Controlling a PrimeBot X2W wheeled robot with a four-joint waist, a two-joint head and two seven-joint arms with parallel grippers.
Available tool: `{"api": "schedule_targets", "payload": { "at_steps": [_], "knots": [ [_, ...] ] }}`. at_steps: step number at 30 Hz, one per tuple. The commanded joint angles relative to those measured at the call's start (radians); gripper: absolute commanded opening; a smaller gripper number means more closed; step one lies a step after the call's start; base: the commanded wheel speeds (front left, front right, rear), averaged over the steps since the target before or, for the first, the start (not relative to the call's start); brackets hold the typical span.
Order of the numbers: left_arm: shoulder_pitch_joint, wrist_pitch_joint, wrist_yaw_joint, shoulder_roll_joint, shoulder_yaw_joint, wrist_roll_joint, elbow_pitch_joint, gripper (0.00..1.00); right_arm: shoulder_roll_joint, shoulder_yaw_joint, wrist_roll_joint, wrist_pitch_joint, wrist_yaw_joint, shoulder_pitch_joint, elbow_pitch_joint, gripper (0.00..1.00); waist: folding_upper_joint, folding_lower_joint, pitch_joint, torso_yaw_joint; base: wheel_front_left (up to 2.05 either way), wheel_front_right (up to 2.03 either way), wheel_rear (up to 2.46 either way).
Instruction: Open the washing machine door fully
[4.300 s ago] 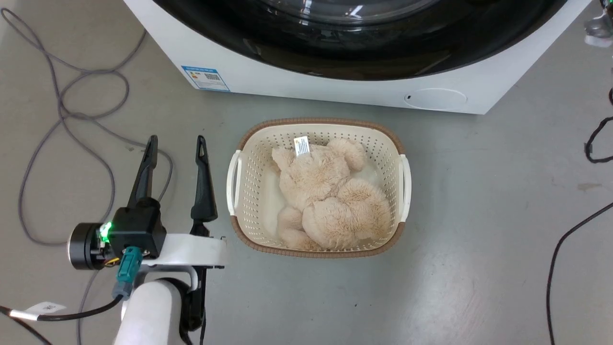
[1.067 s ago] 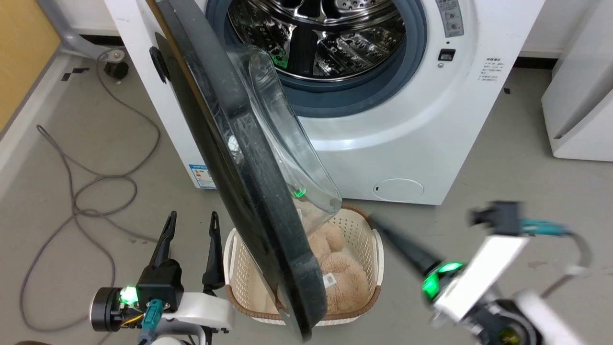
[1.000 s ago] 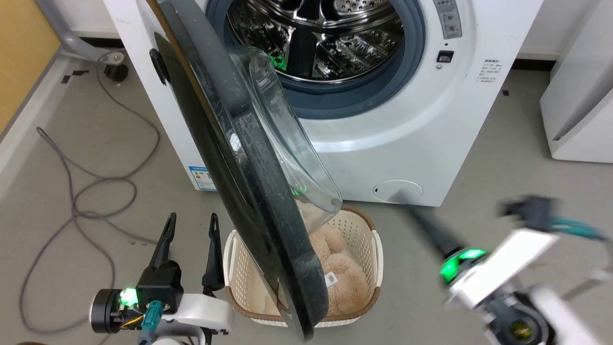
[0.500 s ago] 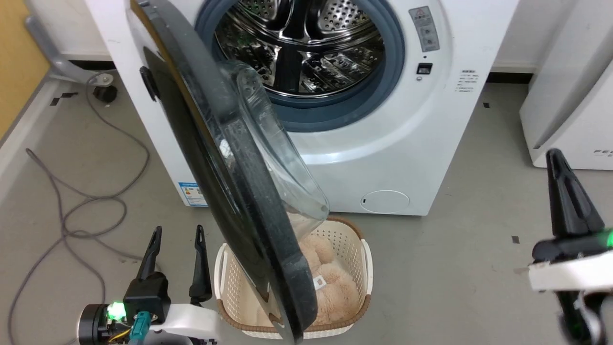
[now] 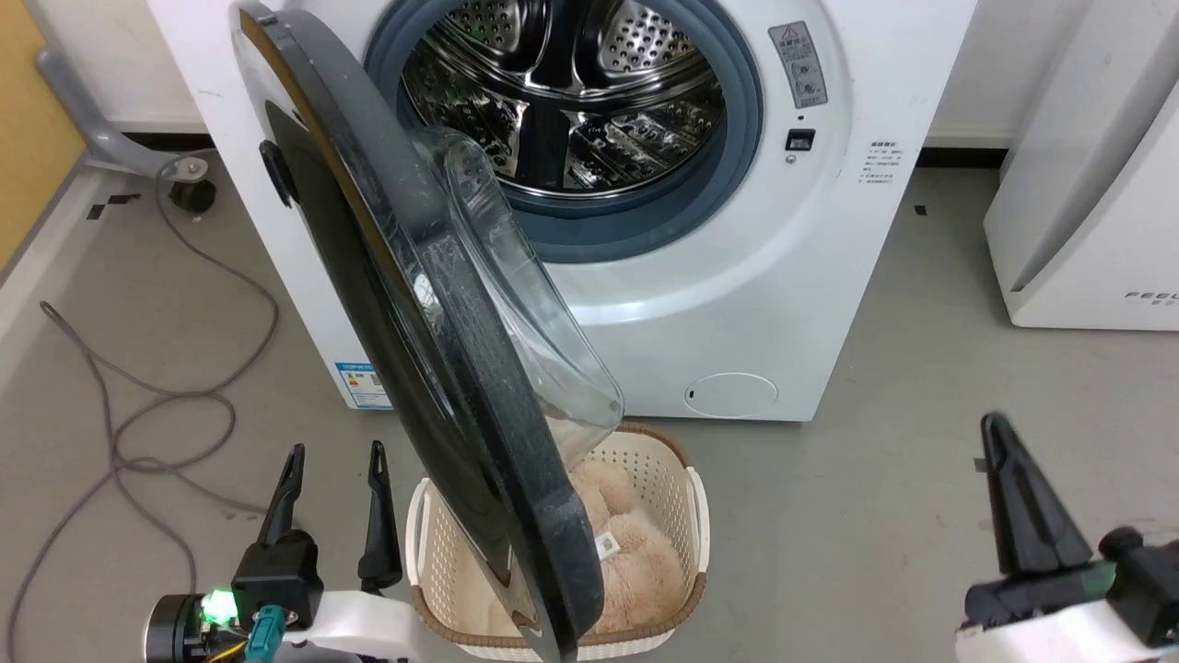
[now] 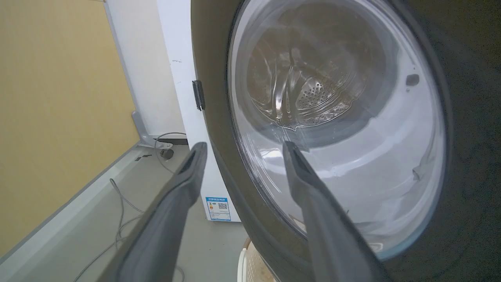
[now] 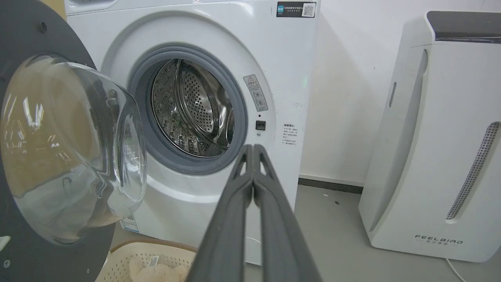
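washing machine door (image 5: 470, 405) half open, above basket (image 5: 696, 516) | left tool (image 5: 335, 451) fingers apart, empty | right tool (image 7: 252, 150) fingers pressed together

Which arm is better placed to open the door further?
Probably right: the shut right gripper faces the washing machine door's inner side and could push it outward; the left gripper is on its outer side.
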Motion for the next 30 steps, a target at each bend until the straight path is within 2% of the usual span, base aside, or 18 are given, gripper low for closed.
{"api": "schedule_targets", "payload": {
  "at_steps": [1,3,4,5,6,15,16,17,23,30],
  "knots": [
    [0.016,-0.006,-0.003,0.004,-0.001,-0.004,0.002,1.0,0.012,-0.002,0.0,-0.004,0.001,0.02,0.0,0.0,-0.0001,0.0,-0.004,0.001,0.0,0.0,0.0],
    [0.022,-0.006,-0.003,0.003,-0.002,-0.004,0.004,1.0,0.024,-0.011,0.018,-0.004,0.001,0.038,0.017,0.0,-0.0001,0.0,-0.012,0.001,0.0,0.0,0.0],
    [0.025,-0.006,-0.003,0.003,-0.002,-0.005,0.006,1.0,0.029,-0.013,0.023,-0.004,0.001,0.045,0.026,0.12,-0.0001,0.0,-0.016,0.001,0.0,0.0,0.0],
    [0.027,-0.006,-0.004,0.003,-0.002,-0.005,0.007,1.0,0.032,-0.014,0.022,-0.004,0.001,0.051,0.032,0.96,-0.0001,0.0,-0.018,0.001,0.0,0.0,0.0],
    [0.03,-0.006,-0.005,0.003,-0.002,-0.005,0.009,1.0,0.035,-0.014,0.019,-0.004,0.001,0.056,0.039,1.0,-0.0001,0.0,-0.021,0.001,0.0,0.0,0.0],
    [0.034,-0.006,0.003,0.001,0.004,-0.001,0.015,1.0,0.047,-0.024,-0.033,-0.004,0.001,0.083,0.07,1.0,-0.0001,0.0,-0.033,0.007,0.0,0.0,0.0],
    [0.032,-0.006,-0.001,0.001,0.005,-0.005,0.013,0.67,0.048,-0.027,-0.033,-0.004,0.001,0.085,0.072,1.0,-0.0001,0.0,-0.035,0.008,0.0,0.0,0.0],
    [0.03,-0.006,-0.003,0.003,0.007,-0.006,0.012,0.0,0.048,-0.03,-0.032,-0.004,0.001,0.086,0.073,1.0,-0.0001,0.0,-0.036,0.01,0.0,0.0,0.0],
    [-0.008,-0.006,-0.013,0.012,0.03,-0.011,-0.041,0.0,0.049,-0.046,0.002,-0.004,0.001,0.103,0.07,1.0,-0.0001,0.0,-0.038,0.024,0.0,0.0,0.0],
    [-0.08,-0.006,-0.031,0.019,0.043,-0.008,-0.228,0.0,0.049,-0.045,0.024,-0.004,0.001,0.103,0.068,1.0,-0.0001,0.0,-0.037,0.027,0.0,0.0,0.0]
  ]
}}
